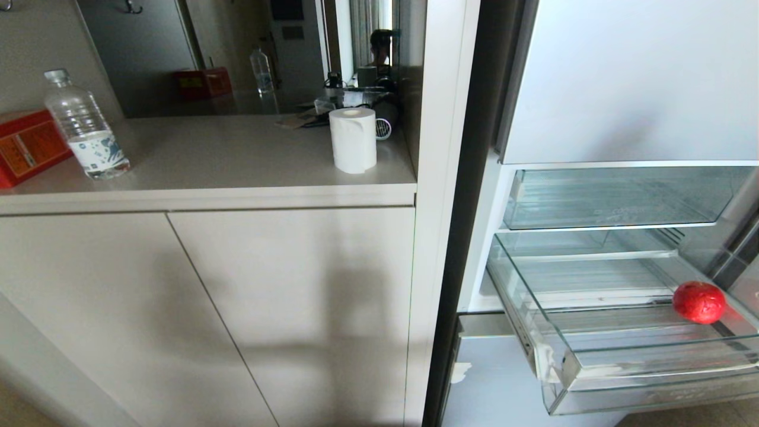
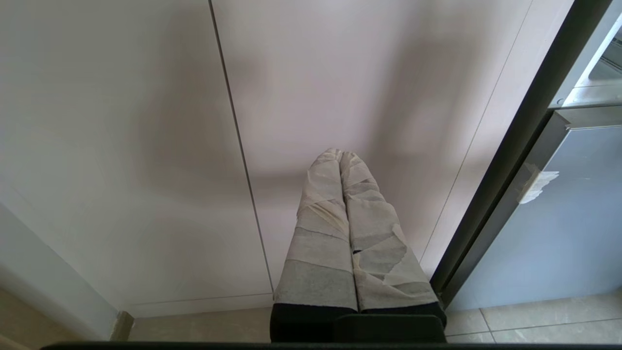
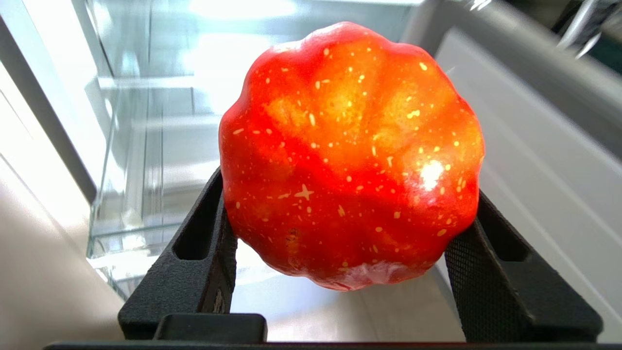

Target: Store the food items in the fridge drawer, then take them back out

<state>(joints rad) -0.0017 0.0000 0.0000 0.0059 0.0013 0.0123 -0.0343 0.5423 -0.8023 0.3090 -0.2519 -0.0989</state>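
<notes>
One glossy red fruit (image 3: 350,155) (ribbed, speckled) clamped between the right claw's (image 3: 340,243) black fingers (image 3: 204,253), in front of the fridge drawer (image 1: 593,367).

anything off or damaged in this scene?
Nothing spilled or askew. Small oddities: a torn scrap of white tape on the edge of the fridge's lower door panel, and the left tool has its fingers wrapped in tape. The right tool grips the red fruit in front of the open drawer.

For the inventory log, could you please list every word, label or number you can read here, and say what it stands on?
No text reads clearly.
Water bottle: blue-patterned label, print too small to read.
Red box: orange panel with markings, too blurred.
Red fruit, fridge drawer, paper roll: no writing.
</notes>
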